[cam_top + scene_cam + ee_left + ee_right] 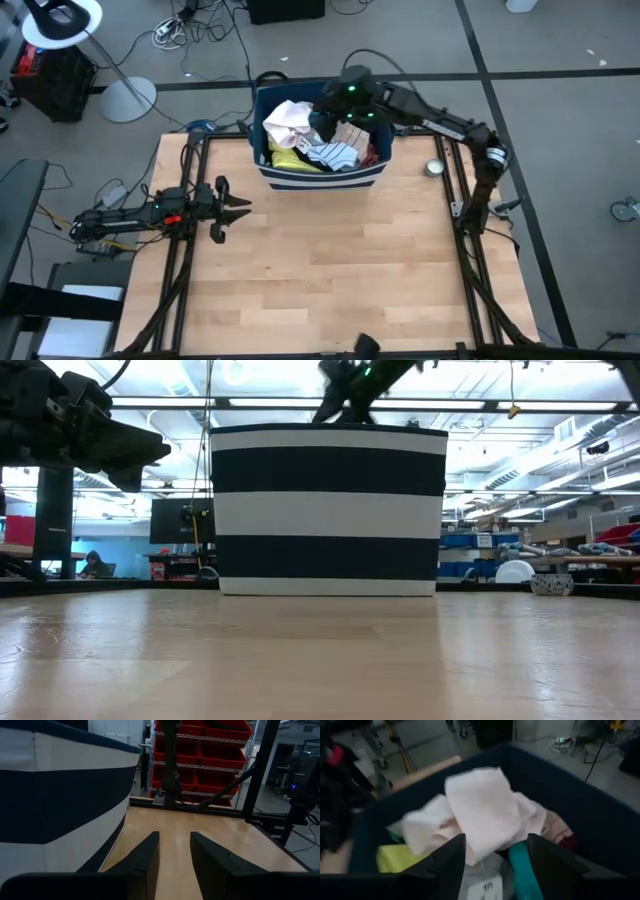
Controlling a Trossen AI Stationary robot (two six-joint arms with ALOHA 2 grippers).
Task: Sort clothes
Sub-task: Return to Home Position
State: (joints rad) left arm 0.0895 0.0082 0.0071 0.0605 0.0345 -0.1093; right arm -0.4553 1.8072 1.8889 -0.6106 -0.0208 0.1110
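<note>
A navy bin with white stripes (320,178) stands at the table's far edge, and its side wall fills the middle of the low view (328,510). The clothes lie piled inside it: a white garment (480,810) on top, a yellow one (400,857), a teal sock (522,870) and a white piece with dark stripes (338,155). My right gripper (495,840) hangs open over the pile, slanting down, its fingers on either side of the white garment's near edge. My left gripper (240,208) waits open and level over the table's left side, empty (174,837).
A small round metal object (434,167) lies on the table to the right of the bin. Bare wooden tabletop (330,270) stretches from the bin to the near edge. Black frame rails (470,250) run along the table's left and right sides.
</note>
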